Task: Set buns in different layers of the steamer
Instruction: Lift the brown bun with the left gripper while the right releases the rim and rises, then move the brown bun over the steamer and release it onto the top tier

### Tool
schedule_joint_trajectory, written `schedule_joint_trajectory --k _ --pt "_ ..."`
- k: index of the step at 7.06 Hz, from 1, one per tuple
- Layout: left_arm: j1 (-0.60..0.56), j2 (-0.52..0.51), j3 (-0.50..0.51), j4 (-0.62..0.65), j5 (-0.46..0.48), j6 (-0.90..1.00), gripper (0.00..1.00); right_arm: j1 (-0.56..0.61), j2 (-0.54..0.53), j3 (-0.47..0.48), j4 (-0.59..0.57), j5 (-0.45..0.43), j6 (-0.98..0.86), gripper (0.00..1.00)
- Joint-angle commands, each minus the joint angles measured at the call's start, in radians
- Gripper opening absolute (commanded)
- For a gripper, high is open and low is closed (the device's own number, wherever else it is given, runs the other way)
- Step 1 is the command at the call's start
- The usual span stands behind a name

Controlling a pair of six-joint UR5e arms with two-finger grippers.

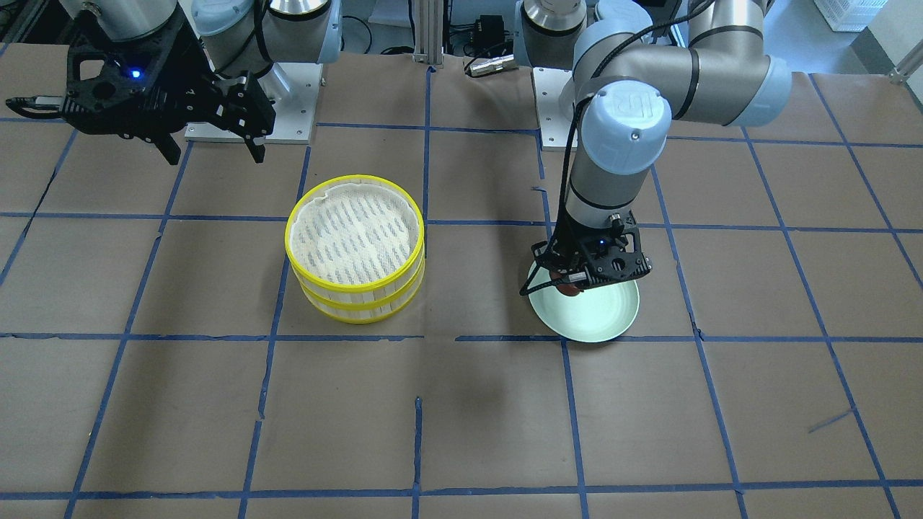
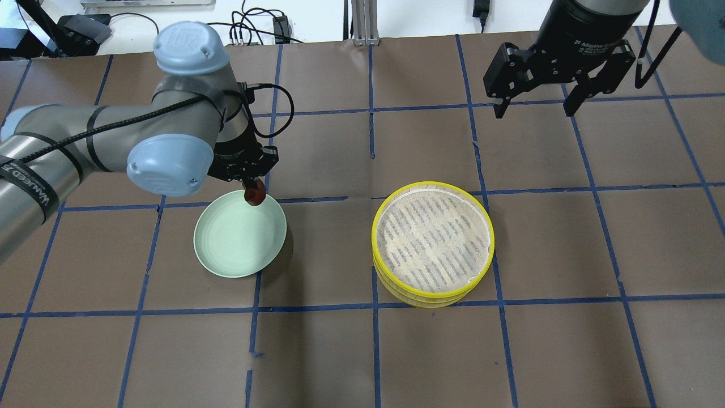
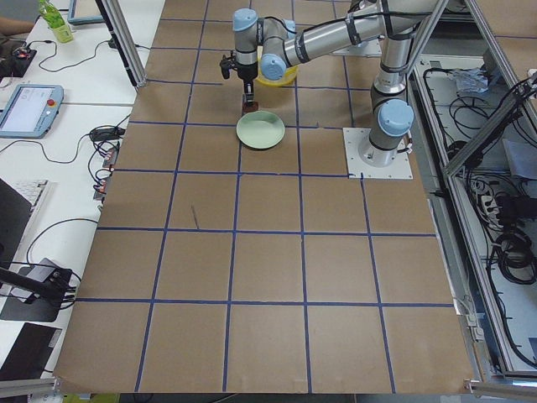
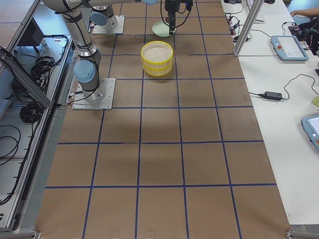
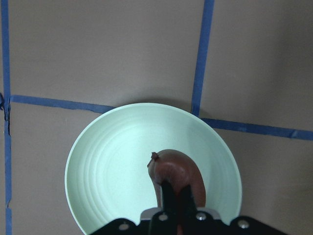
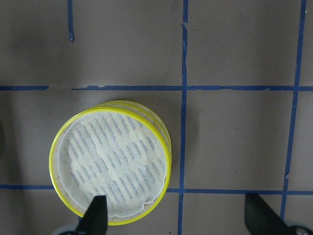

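Left gripper clamped on the small, dark reddish-brown rounded bun — right gripper spread wide.
Front view: the bun hangs above the round pale green plate, well apart from the round yellow-rimmed slatted steamer. Overhead: the steamer's two layers sit stacked, white patterned liner facing up. Left wrist: black fingers pinch the bun over the plate.

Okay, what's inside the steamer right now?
The top layer holds only its white liner, nothing else. The bottom layer is covered by the top one, so its contents cannot be seen.
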Motion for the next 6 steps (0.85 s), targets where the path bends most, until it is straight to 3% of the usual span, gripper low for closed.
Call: schedule_joint_trajectory --k 1,3,4,6 --pt "-0.111 0.015 0.071 -0.058 -0.058 -0.208 0.01 0.0 -0.015 -0.005 0.025 -0.079 0.022 1.0" --pt "-0.272 0.008 0.08 0.009 -0.122 -0.487 0.01 -0.003 -0.017 -0.002 0.034 -0.089 0.031 1.0" --pt "-0.326 -0.017 0.082 0.104 -0.136 -0.586 0.01 -0.005 -0.017 -0.002 0.032 -0.085 0.026 1.0" --pt "-0.372 -0.081 0.082 0.187 -0.168 -0.672 0.03 -0.003 -0.018 0.003 0.034 -0.085 0.025 1.0"
